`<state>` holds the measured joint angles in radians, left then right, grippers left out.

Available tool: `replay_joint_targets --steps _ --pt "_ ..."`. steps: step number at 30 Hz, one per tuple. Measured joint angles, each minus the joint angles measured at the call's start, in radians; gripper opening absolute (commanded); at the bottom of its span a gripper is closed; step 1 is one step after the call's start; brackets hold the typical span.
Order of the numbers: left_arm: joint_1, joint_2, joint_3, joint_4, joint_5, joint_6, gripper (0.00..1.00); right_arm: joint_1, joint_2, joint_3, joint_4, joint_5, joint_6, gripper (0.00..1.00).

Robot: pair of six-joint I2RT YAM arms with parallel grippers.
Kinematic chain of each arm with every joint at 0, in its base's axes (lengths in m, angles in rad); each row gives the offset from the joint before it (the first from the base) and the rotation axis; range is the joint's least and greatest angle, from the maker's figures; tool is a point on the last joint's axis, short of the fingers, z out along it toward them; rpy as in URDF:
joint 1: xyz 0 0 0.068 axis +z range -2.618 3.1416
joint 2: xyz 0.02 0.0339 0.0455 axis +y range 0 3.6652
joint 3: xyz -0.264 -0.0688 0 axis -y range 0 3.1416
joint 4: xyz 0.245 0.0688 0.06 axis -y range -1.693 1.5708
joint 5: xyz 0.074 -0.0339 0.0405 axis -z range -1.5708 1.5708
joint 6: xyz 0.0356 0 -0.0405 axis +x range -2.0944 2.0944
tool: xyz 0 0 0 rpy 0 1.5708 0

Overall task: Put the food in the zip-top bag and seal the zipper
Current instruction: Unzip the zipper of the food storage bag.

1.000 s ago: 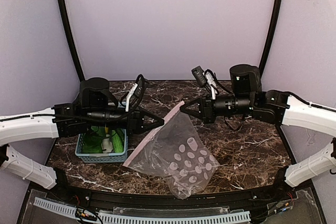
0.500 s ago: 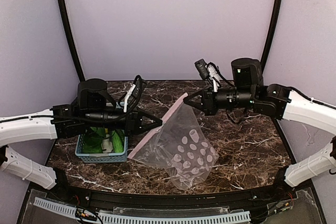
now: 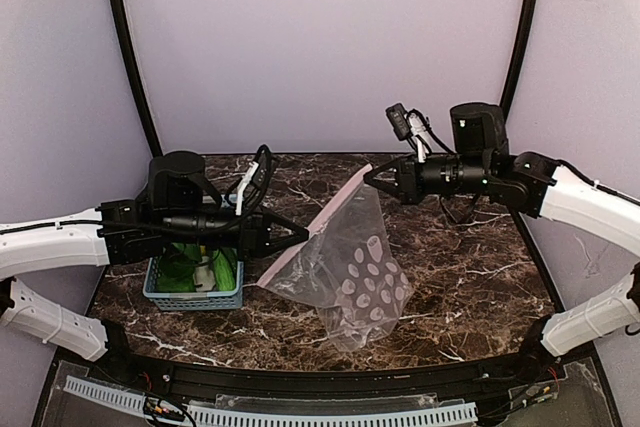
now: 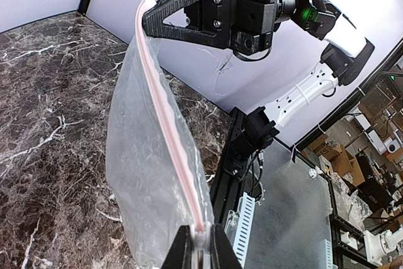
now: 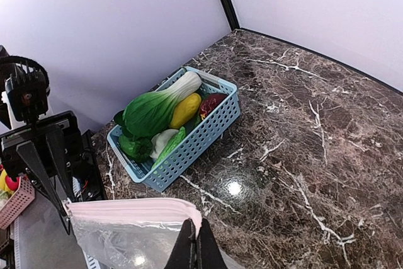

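Observation:
The clear zip-top bag hangs stretched between both grippers above the marble table. Its pink zipper runs in a taut slanted line. My left gripper is shut on the strip partway along it, seen close up in the left wrist view. My right gripper is shut on the strip's upper far corner. The food lies in the light blue basket: a green leafy bunch, a yellow piece, a dark red fruit, a white piece and green long pieces.
The basket stands on the table's left part, partly under my left arm. The bag's bottom hangs close to the front edge, where a black rail runs. Curved black posts and pale walls enclose the table.
My right gripper has risen and moved back and to the right with the bag's corner, pulling the zipper straighter and lifting the bag. The left gripper has barely moved.

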<state>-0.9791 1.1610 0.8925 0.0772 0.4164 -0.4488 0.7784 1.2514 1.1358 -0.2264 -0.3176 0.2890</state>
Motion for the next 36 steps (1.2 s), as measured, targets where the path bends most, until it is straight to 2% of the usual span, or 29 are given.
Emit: replay_joint_targets --steps 16,36 --pt "0.001 0.000 0.000 -0.027 -0.010 0.000 0.01 -0.141 0.014 0.029 -0.014 -0.065 0.004 0.00" --pt "0.007 0.000 0.003 -0.085 -0.017 0.019 0.01 -0.219 0.014 0.031 -0.015 -0.098 0.005 0.00"
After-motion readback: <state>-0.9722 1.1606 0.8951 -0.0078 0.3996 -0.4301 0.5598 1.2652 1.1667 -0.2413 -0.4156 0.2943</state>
